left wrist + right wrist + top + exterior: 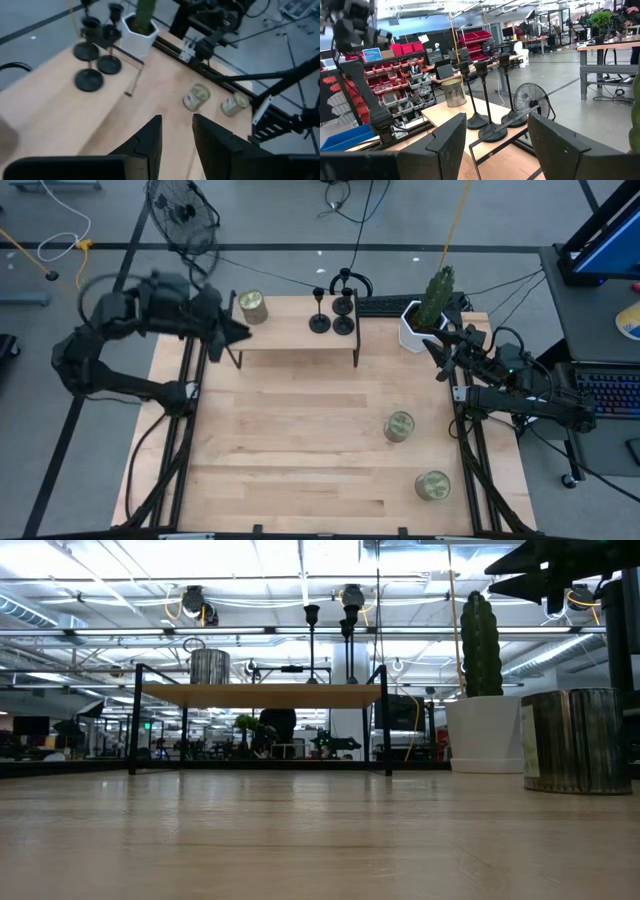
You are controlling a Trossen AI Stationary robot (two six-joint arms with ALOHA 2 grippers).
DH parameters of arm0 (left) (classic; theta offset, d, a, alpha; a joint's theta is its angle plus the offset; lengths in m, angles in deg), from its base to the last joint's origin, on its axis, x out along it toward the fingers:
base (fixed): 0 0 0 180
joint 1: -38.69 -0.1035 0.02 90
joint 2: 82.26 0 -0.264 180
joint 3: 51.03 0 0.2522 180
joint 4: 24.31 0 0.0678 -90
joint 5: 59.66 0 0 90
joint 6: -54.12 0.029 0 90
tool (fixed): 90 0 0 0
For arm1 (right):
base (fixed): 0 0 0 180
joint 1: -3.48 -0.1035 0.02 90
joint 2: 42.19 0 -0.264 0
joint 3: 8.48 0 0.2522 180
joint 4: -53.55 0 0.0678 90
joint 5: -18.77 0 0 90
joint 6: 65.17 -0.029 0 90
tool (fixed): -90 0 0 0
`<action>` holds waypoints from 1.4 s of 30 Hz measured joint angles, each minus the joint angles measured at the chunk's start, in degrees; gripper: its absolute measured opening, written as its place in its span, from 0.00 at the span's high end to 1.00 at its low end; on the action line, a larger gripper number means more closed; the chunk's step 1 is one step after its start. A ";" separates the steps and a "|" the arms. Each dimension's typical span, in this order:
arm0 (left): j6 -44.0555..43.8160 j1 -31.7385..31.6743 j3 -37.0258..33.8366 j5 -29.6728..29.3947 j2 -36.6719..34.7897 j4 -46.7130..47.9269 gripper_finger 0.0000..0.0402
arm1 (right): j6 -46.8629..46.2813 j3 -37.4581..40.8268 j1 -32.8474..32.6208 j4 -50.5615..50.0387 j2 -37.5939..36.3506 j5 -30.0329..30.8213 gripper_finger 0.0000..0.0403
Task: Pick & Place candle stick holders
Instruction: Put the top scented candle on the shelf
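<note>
Because the three holders (332, 312) stand close together on the right end of the small raised shelf (280, 336), they look ready to be picked up one at a time. In the right wrist view they stand straight up in a tight bunch (487, 107), round bases almost touching. A tin (251, 306) sits on the left end of the shelf, well apart from them.

The left gripper (232, 332) hangs over the left end of the shelf, near the tin. Its fingers (150, 142) are spread a little, with nothing between them. It seems to be moving up high, so it does not bump the shelf.

The right gripper (447, 350) hangs at the right edge of the table, just beside the white pot (412, 330) with the cactus (437, 292). Its jaws are spread wide and empty, and they face the holders. My guess is that this arm goes for them first, since it is nearer.

Two more tins (400, 425) (432, 485) stand on the table below, well apart from the shelf.

Some things are hard to see. From above, the holders crowd together, but their three round bases can be told apart. In the low view only two thin stems (312, 640) show clearly, and the right gripper is cut off at the top corner. The left arm looks smeared from above.
</note>
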 joint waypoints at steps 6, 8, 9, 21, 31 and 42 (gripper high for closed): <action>-2.80 7.48 -19.29 -1.55 -7.41 -14.13 0.72 | -4.82 0.00 0.00 -0.02 0.00 -0.17 0.48; -4.00 9.28 -25.46 -1.52 -9.88 -19.23 0.72 | -6.31 0.00 -0.01 -0.02 0.00 -0.17 0.48; -4.57 9.91 -28.34 -1.54 -11.15 -21.20 0.72 | -6.70 0.00 -0.02 -0.02 0.00 -0.17 0.48; -10.22 12.36 -51.04 -1.66 -23.01 -32.66 0.72 | -5.37 0.00 -0.02 -0.07 0.00 -0.17 0.48; -16.35 12.36 -52.53 -1.07 -24.14 -33.40 0.72 | -4.52 0.00 -0.01 -0.07 0.00 -0.17 0.48; -2.58 11.88 -52.58 3.53 -28.27 -32.69 0.72 | -8.20 0.00 0.00 -0.08 -0.01 -1.46 0.48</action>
